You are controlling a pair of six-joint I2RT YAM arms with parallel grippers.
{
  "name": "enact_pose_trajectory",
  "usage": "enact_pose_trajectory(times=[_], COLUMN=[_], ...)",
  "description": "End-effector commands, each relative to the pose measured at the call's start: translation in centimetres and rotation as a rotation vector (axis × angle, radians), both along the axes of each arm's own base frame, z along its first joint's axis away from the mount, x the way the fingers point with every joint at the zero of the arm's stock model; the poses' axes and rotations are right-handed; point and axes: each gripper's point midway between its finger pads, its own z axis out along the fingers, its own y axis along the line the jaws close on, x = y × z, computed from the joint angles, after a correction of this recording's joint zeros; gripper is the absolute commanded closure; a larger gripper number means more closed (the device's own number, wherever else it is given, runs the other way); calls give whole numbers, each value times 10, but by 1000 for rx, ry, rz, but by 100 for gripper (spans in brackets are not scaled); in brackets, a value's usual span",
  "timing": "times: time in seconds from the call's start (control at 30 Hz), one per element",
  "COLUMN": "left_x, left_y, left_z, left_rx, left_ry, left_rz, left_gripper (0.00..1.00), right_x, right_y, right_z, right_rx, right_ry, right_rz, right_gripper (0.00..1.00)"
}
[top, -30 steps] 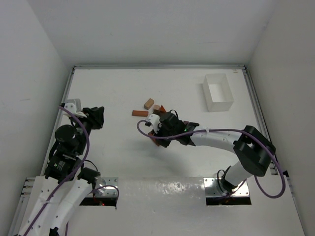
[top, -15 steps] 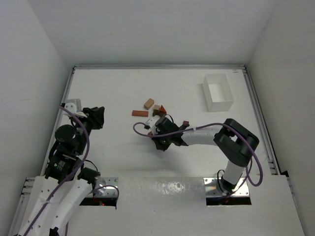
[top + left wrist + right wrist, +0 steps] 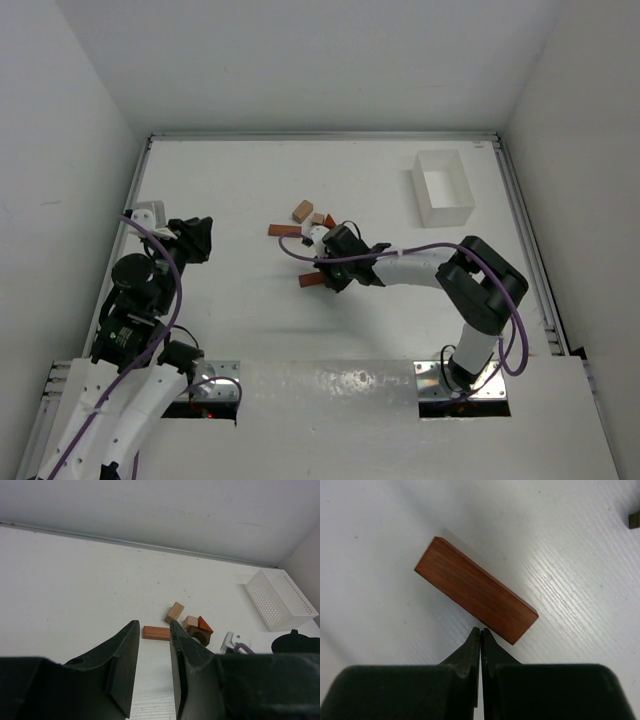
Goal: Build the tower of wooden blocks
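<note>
Reddish-brown wood marks the bar (image 3: 476, 603) lying flat on the white table (image 3: 230, 190), well to the left of the white plastic box (image 3: 443, 188) and nearer the arm bases than the box. From above, its long axis runs roughly left to right, slightly tilted; in the right wrist view it slants from upper left to lower right. The right gripper (image 3: 480, 630) is fully closed and holds nothing, its tips at the bar's long edge.

Other blocks sit loose in a small group, also left of the box and farther from the arm bases than the bar: a pale tan block (image 3: 302, 211), a second reddish bar (image 3: 284, 230) lying left to right, a small tan cube (image 3: 317, 219), a reddish wedge (image 3: 329, 221) and a dark brown piece (image 3: 200, 636).

The left gripper (image 3: 153, 626) hangs much farther left of the box, jaws narrowly apart with nothing between them.
</note>
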Motion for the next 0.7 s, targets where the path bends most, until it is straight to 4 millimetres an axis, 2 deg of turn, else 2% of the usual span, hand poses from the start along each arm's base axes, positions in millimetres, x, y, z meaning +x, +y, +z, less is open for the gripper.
enact_pose_trajectory(times=[0.0, 0.1, 0.2, 0.23, 0.27, 0.3, 0.33, 0.37, 0.4, 0.43, 0.47, 0.5, 0.53, 0.57, 0.6, 0.63, 0.67], left_x=[4, 4, 3, 3, 3, 3, 2, 2, 1, 1, 0, 0, 0, 0, 0, 0, 0], left_y=[0, 1, 0, 0, 0, 0, 1, 2, 3, 3, 3, 4, 4, 4, 4, 4, 4], left_z=[10, 10, 11, 11, 12, 11, 12, 12, 13, 13, 14, 14, 14, 14, 15, 15, 15], left_rx=[-11, -10, -11, -11, -12, -14, -13, -13, -12, -14, -13, -14, -12, -12, -13, -13, -11], left_ry=[-35, -35, -40, -40, -43, -42, -45, -46, -49, -50, -53, -55, -55, -55, -56, -56, -56], left_rz=[2, 4, 1, -1, -1, 1, 5, 8, 10, 13, 13, 15, 16, 16, 13, 13, 13], left_gripper=[72, 72, 72, 72, 72, 72, 72, 72, 72, 72, 71, 71, 71, 71, 71, 71, 71], right_x=[5, -4, 5, 16, 28, 37, 52, 62, 72, 86, 93, 102, 116, 124, 141, 146, 151], right_y=[25, 37, 53, 63, 64, 66, 77, 80, 82, 93, 96, 98, 108, 110, 116, 118, 122], right_z=[27, 51, 80, 94, 82, 80, 92, 76, 73, 85, 68, 65, 78, 77, 77, 74, 71], right_rx=[98, 178, 250, 276, 223, 199, 208, 176, 166, 181, 151, 137, 148, 135, 121, 106, 100], right_ry=[-6, 25, -10, -42, -58, -65, -94, -89, -93, -112, -90, -99, -132, -144, -173, -179, -191], right_rz=[34, 62, 72, 76, 55, 39, 37, 33, 20, 19, 20, 10, 4, -3, -30, -35, -26], right_gripper=[100, 97, 95, 95, 95, 95, 93, 91, 87, 83, 78, 73, 59, 52, 47, 38, 35])
